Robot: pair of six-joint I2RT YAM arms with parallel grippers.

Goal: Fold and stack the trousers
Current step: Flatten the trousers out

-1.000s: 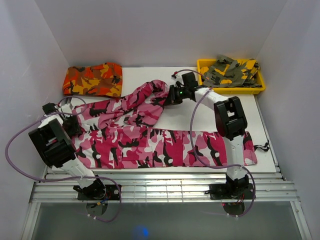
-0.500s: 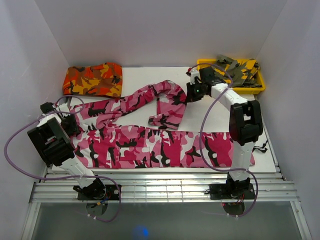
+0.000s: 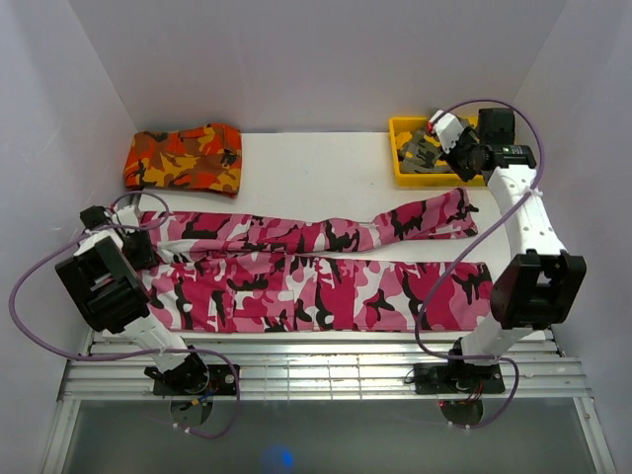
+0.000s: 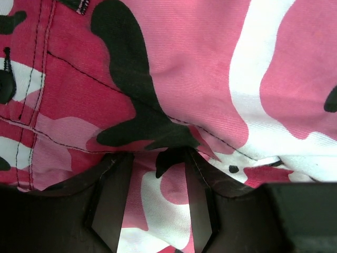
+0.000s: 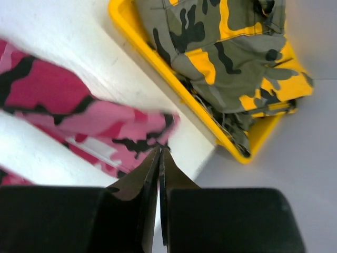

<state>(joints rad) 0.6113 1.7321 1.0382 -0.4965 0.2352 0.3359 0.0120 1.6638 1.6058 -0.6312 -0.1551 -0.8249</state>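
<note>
The pink camouflage trousers [image 3: 296, 286] lie flat across the table, waist at the left and both legs stretched out to the right. The far leg ends at its cuff [image 3: 456, 209]. My left gripper [image 3: 136, 247] sits at the waist end; in its wrist view the fingers [image 4: 108, 200] have pink fabric [image 4: 210, 68] between them and folded over their tips. My right gripper [image 3: 456, 156] is raised over the near edge of the yellow bin, beyond the far cuff. It is shut [image 5: 159, 150] with nothing seen between the fingers, and the cuff [image 5: 105, 126] lies below it.
A yellow bin [image 3: 400, 158] at the back right holds olive-grey camouflage trousers [image 3: 420, 148], which also show in the right wrist view [image 5: 210, 47]. Folded orange-red camouflage trousers [image 3: 183, 158] lie at the back left. White walls close in both sides.
My right gripper pulled the bunched far leg out to the right until it lay straight, then let it go and rose towards the yellow bin. The left arm has stayed put.
</note>
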